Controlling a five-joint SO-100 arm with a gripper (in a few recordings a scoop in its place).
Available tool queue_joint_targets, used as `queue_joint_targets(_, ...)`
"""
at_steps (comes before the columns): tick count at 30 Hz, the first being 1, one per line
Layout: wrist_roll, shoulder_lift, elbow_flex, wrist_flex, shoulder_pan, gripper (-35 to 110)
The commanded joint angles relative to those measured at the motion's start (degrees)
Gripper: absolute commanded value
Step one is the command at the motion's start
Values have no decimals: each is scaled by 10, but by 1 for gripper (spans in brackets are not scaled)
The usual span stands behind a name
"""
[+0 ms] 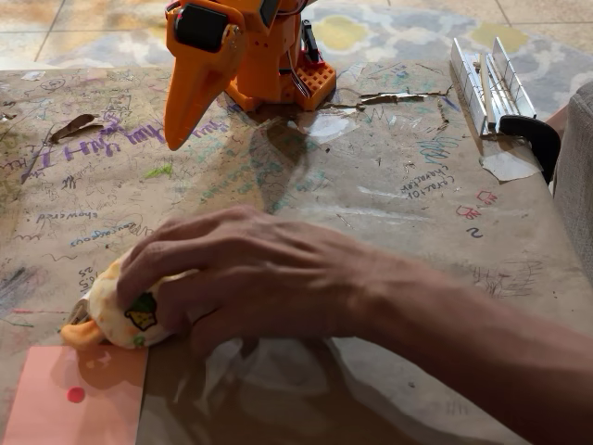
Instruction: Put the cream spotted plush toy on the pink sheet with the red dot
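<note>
The cream spotted plush toy (120, 315) lies on the brown paper table cover at the lower left, with a person's hand (241, 273) resting over most of it. Its orange end (79, 332) pokes out by the top edge of the pink sheet (79, 394), whose red dot (76, 394) shows near the sheet's middle. My orange gripper (178, 139) hangs folded at the back, pointing down, well away from the plush. Its jaws look closed together with nothing between them.
The arm's orange base (278, 79) stands at the back centre. A white metal clamp piece (491, 83) and a black clamp (533, 139) sit at the back right edge. The person's forearm (482, 352) crosses the lower right of the scribbled table cover (371, 185).
</note>
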Motion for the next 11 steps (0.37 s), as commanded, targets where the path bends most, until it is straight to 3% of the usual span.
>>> queue_joint_targets(1,-18,13,-17,12,-3,0)
queue_joint_targets(11,-28,13,-17,14,-7,0)
